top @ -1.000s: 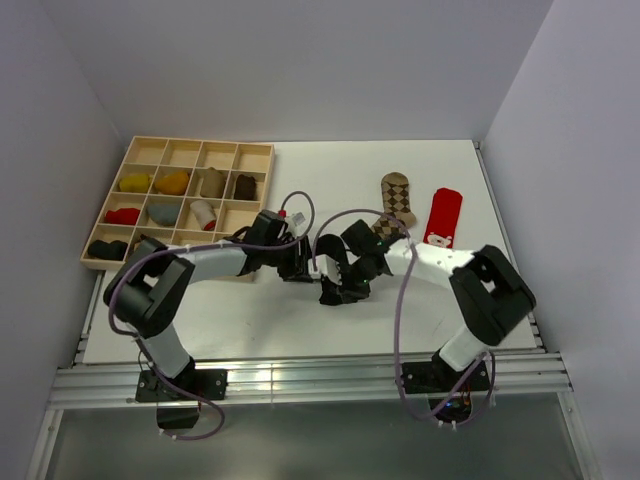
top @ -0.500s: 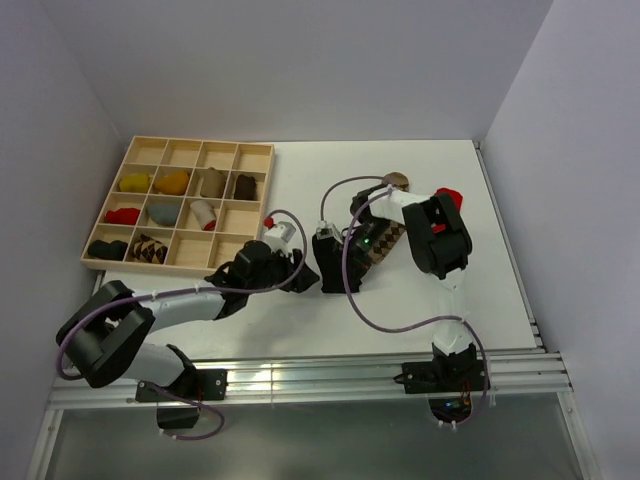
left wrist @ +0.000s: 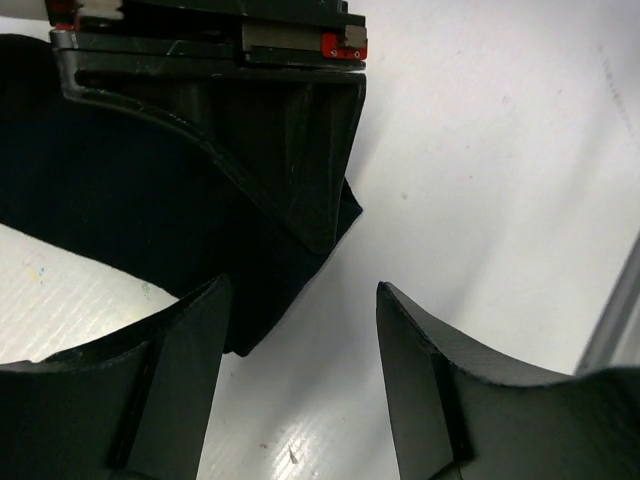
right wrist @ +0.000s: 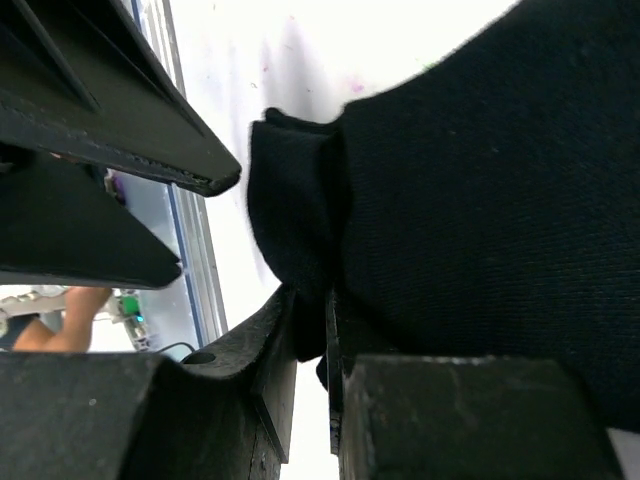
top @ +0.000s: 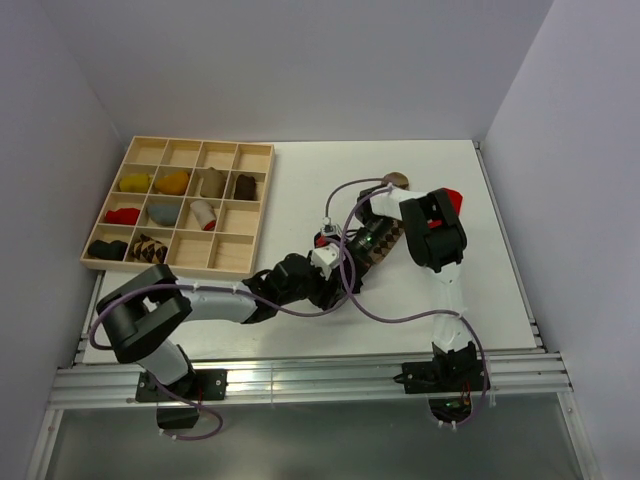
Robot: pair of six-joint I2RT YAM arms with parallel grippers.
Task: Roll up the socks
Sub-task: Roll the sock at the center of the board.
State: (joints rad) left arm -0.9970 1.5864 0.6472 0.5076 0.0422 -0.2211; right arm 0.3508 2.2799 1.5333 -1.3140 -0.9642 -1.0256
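The black sock (left wrist: 120, 220) lies on the white table. My right gripper (right wrist: 310, 330) is shut on its folded edge (right wrist: 300, 230), with cloth pinched between the jaws. My left gripper (left wrist: 300, 300) is open and empty just beside the sock's corner, facing the right gripper (left wrist: 250, 90). In the top view both grippers, left (top: 322, 284) and right (top: 336, 262), meet at the table's middle and hide the black sock. The argyle sock (top: 386, 240) lies under the right arm. Only a tip of the red sock (top: 452, 194) shows behind it.
A wooden compartment tray (top: 200, 142) at the back left holds small sock bundles, yellow, orange, red, grey and dark. The table's front edge and metal rail (top: 300, 372) run close behind the left gripper. Cables loop over the table's middle.
The right arm has folded up over the argyle and red socks, its gripper staying at the middle. The left gripper has moved right and forward to the black sock's corner.
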